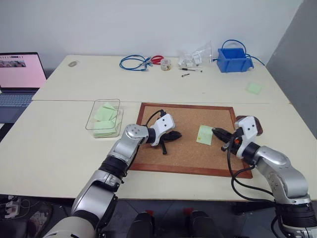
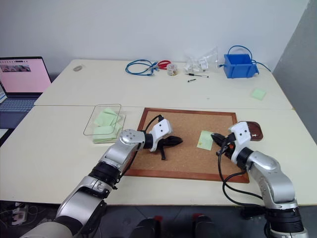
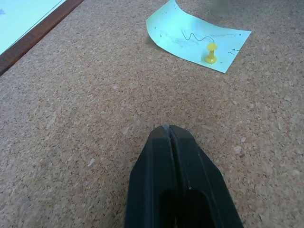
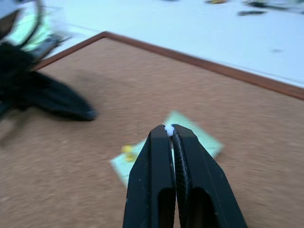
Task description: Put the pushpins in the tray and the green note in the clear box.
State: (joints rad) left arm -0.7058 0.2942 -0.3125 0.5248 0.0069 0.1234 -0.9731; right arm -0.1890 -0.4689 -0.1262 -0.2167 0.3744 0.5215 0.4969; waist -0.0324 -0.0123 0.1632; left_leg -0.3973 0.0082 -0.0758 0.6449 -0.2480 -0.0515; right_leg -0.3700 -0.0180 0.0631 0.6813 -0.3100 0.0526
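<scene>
— Two arms reach over the cork board (image 1: 188, 141); how are they posed?

— Left gripper (image 1: 174, 135) lies low, fingers pressed together and empty, aimed toward the green note (image 1: 204, 134). Right gripper (image 1: 216, 131) hovers just beside the note, clamped on what looks like a whitish pushpin (image 4: 168, 128).

— And the note?

— Flat on the cork, one edge curling, held by a yellow pushpin (image 3: 211, 52). Tray (image 2: 255, 130) sits behind the right wrist; clear box (image 1: 103, 118) left of the board.

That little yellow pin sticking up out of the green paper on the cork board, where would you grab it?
Probably by its waisted plastic head, with the fingers closing from both sides and coming from above. The yellow pushpin stands upright through the green note into the cork board, so a straight upward pull should free it.
</scene>
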